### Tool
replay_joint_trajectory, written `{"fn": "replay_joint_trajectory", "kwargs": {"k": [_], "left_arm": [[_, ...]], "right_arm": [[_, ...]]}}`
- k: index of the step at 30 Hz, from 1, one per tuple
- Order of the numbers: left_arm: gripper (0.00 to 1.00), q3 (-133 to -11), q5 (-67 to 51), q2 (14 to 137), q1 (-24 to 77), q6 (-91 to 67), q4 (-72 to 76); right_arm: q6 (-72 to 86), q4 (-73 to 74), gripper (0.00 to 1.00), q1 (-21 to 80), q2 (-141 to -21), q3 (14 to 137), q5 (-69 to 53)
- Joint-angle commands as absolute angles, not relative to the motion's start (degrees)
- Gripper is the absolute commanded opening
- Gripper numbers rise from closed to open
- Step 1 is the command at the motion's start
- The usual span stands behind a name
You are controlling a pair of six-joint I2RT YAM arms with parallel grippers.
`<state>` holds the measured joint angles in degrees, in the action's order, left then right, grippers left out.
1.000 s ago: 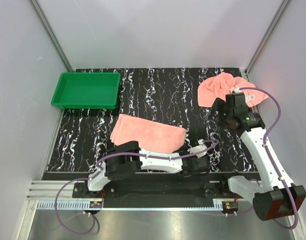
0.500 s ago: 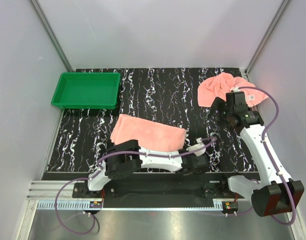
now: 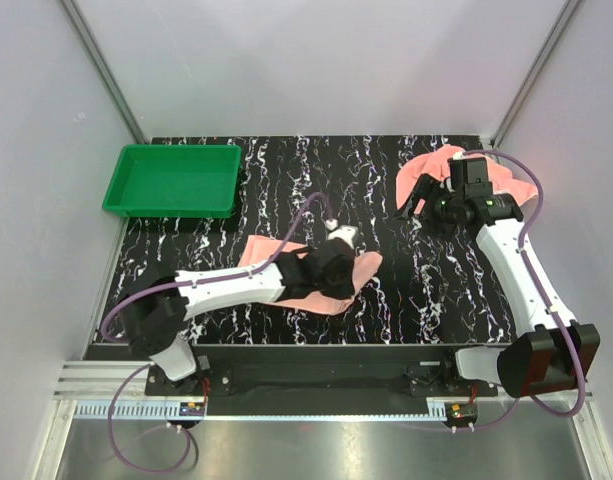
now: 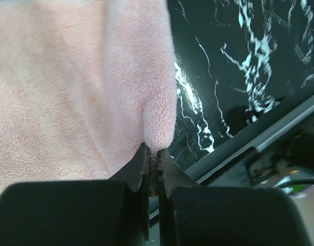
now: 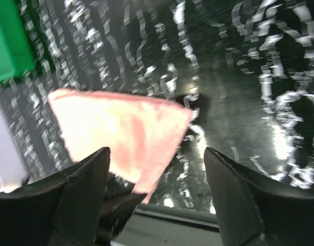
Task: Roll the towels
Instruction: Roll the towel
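Note:
One salmon-pink towel [image 3: 286,258] lies flat near the table's middle front. My left gripper [image 3: 334,274] sits over its right part. In the left wrist view the jaws [image 4: 152,152] are shut on a raised fold of this towel [image 4: 69,82]. A second pink towel [image 3: 432,165] lies crumpled at the back right, partly under my right arm. My right gripper [image 3: 414,200] hovers at that towel's left edge, open and holding nothing. The right wrist view is blurred: between its spread gripper [image 5: 157,156] the flat towel [image 5: 121,128] shows in the distance.
A green tray [image 3: 171,151] stands at the back left, seen also as a green tray corner [image 5: 8,46] in the right wrist view. Grey walls close in the black marbled table [image 3: 316,180] on three sides. A metal rail runs along the front edge.
My left arm swung out from along the front edge onto the flat towel and shut on a fold of it. My right gripper moved back and left, to the crumpled towel's left edge.

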<state>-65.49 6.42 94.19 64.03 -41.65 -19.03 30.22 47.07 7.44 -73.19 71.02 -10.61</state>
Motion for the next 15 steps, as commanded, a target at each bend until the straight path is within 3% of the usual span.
{"fn": "replay_joint_trajectory", "kwargs": {"k": [1,8,15], "left_arm": [[0.0,-58.9,-5.52,90.27,59.44,-51.05,-6.78],[0.0,-48.53,-8.62,85.88,53.88,-62.55,-0.18],[0.0,-39.48,-4.84,79.99,53.26,-72.33,1.93]], "right_arm": [[29.01,43.17,0.8,7.21,-74.35,71.55,-21.34],[32.25,33.94,0.76,8.26,-73.13,66.98,-34.0],[36.82,25.59,0.75,15.55,-74.09,58.82,-35.33]]}}
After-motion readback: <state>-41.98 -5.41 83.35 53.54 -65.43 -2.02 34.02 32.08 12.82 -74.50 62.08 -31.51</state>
